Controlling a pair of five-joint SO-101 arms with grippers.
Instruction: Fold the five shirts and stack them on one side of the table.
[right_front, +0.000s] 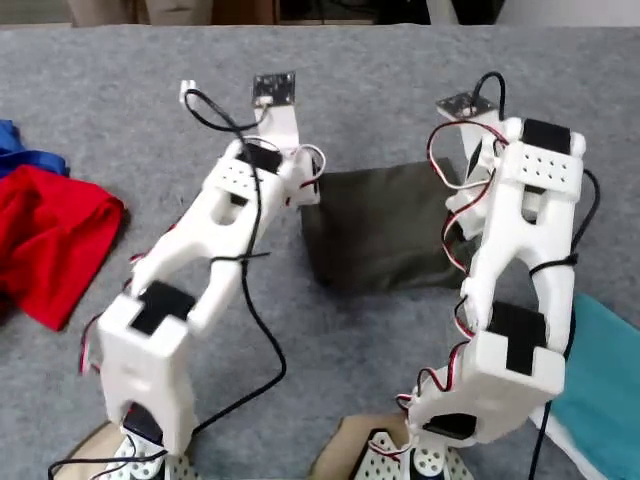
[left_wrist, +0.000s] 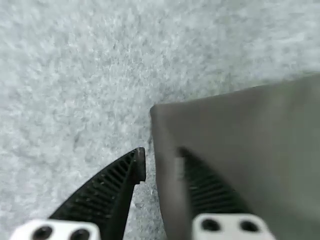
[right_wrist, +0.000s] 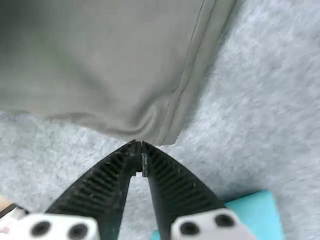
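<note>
The olive shirt (right_front: 385, 225) lies between the hands: left hand (left_wrist: 161, 156) apart astride its corner edge, right hand (right_wrist: 138, 147) together (tips at the hem).

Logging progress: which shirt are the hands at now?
The dark olive shirt mid-table, with the left hand and right hand at its edges; the red shirt, blue shirt and teal shirt lie aside.
</note>
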